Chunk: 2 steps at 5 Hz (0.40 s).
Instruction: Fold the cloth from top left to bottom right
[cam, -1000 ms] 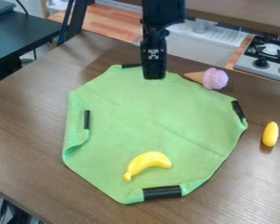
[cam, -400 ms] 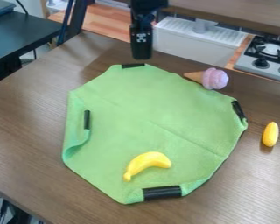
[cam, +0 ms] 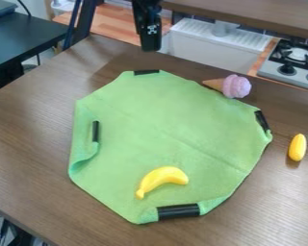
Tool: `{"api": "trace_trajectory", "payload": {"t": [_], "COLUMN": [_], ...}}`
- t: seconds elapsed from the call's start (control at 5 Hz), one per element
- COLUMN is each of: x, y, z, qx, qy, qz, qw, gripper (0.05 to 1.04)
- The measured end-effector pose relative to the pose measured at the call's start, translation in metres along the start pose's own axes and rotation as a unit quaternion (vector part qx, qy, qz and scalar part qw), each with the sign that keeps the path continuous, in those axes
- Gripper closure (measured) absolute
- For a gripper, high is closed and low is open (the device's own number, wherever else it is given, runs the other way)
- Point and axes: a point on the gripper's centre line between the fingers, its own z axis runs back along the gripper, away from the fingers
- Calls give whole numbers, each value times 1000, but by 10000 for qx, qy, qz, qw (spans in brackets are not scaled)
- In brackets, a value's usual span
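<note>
The gripper [cam: 150, 47] hangs above the table's far edge, just beyond the cloth's top end and apart from it. Below it the green cloth [cam: 150, 120] lies spread over the middle of the table, with black bands at its top, left, right and bottom edges. Its left edge curls inward, and a faint crease runs slantwise across it. On the cloth's lower part rests a yellow banana [cam: 161, 179].
A toy ice cream cone [cam: 236, 86] lies by the cloth's upper right edge. Farther right on the wooden table [cam: 28, 139] is a small yellow object [cam: 297, 147]. Behind stand a white sink [cam: 211, 45] and a stove [cam: 291, 60].
The gripper has moved back and to the left, from over the cloth's top part to beyond its top edge. The cloth and the banana have stayed put.
</note>
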Motion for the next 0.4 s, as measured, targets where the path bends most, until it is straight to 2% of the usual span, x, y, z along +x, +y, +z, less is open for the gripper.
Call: {"api": "trace_trajectory", "payload": {"t": [0.2,0.4], "x": [-3,-9], "y": [14,25], "z": [-5,-15], "qx": [242,370], "qy": [-94,-82], "qz": [192,286], "qw": [9995,9989], "gripper": [84,83]}}
